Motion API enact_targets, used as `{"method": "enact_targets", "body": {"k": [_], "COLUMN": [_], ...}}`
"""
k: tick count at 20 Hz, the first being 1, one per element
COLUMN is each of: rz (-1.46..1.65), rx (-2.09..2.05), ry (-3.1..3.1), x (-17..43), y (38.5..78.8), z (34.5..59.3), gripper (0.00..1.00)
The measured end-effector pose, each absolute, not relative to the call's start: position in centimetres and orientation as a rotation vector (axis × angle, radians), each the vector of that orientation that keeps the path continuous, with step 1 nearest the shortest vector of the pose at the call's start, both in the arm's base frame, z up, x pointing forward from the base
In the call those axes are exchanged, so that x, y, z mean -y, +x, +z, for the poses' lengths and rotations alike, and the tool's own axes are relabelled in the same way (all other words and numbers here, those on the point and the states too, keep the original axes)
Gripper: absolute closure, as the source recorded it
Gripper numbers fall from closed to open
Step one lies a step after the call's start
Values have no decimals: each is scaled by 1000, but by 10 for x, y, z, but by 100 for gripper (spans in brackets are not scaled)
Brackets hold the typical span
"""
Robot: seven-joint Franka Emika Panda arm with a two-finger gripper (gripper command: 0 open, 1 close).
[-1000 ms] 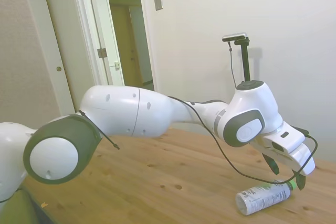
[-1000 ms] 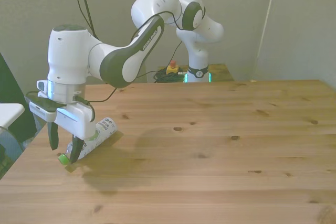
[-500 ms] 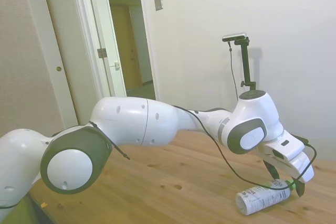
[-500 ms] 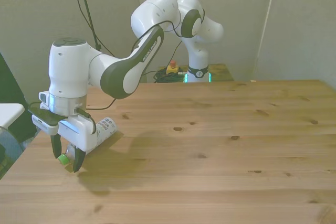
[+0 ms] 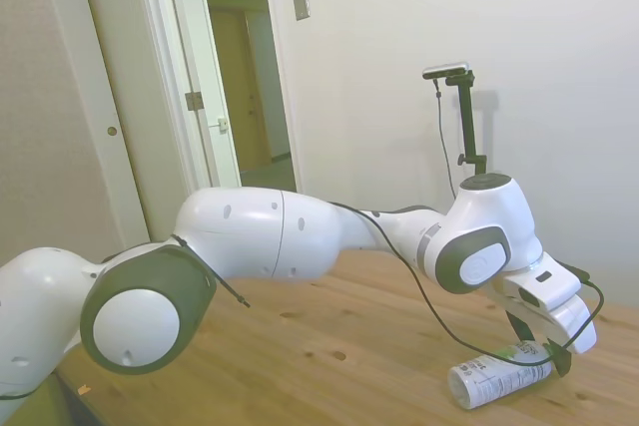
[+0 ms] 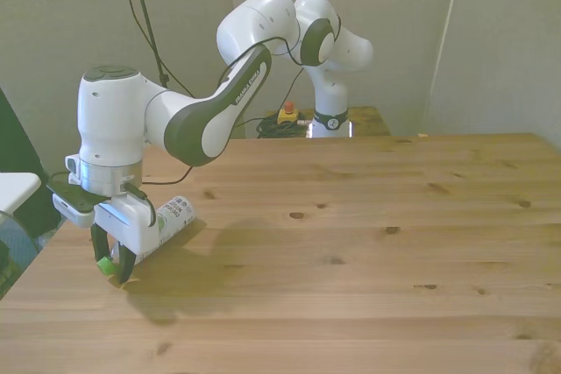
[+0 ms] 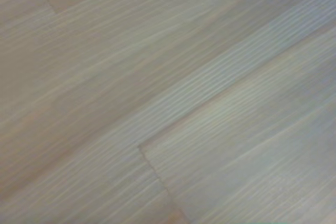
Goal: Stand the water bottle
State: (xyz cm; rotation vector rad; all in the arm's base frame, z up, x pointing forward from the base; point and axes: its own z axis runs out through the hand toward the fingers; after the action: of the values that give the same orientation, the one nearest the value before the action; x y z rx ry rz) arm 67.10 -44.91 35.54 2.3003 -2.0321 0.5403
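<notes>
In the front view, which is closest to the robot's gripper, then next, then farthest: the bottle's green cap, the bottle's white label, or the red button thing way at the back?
1. The green cap, between the gripper fingers.
2. The white label, just up the lying water bottle.
3. The red button, behind the table's far edge.

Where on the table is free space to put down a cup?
Most of the table is bare: everything from the water bottle to the front view's right edge. It is crowded only at the front view's left edge, where the pincer straddles the lying bottle's green cap.
</notes>
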Motion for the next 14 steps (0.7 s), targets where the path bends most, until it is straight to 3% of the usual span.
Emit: {"method": "enact_targets", "body": {"k": [10, 14], "rz": [455, 512], "rx": [2117, 2156], "ry": [2283, 2270], "x": [448, 438], "y": [676, 684], "z": [357, 381], "gripper": [100, 100]}}
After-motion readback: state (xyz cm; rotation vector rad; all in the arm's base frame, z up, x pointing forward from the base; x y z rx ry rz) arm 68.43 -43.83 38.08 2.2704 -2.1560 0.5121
